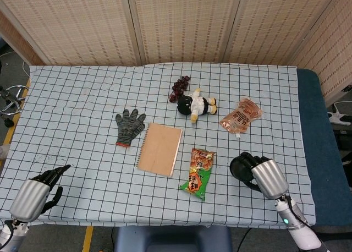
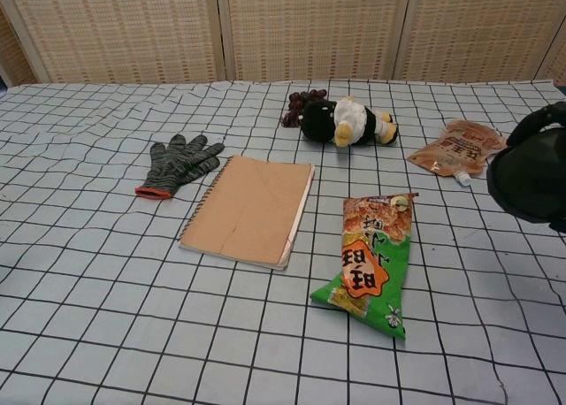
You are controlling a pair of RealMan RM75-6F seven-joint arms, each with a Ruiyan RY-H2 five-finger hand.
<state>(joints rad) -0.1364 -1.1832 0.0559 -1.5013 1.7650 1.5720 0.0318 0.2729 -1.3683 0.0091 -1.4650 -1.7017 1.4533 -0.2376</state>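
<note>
Green-and-orange printed snack bag (image 1: 197,173) lies flat on the blue-checked tablecloth (image 1: 82,109), just at 9 o'clock of the right hand (image 1: 253,172), which hovers near it without touching, its dark fingers curled inward around a round black object. At 9 o'clock of the bag lies a tan spiral notebook (image 1: 159,149), and at 1 o'clock an orange spouted pouch (image 1: 240,115). Down at the cloth's 7 o'clock corner, the left hand (image 1: 38,190) hovers with fingers apart, holding nothing.
</note>
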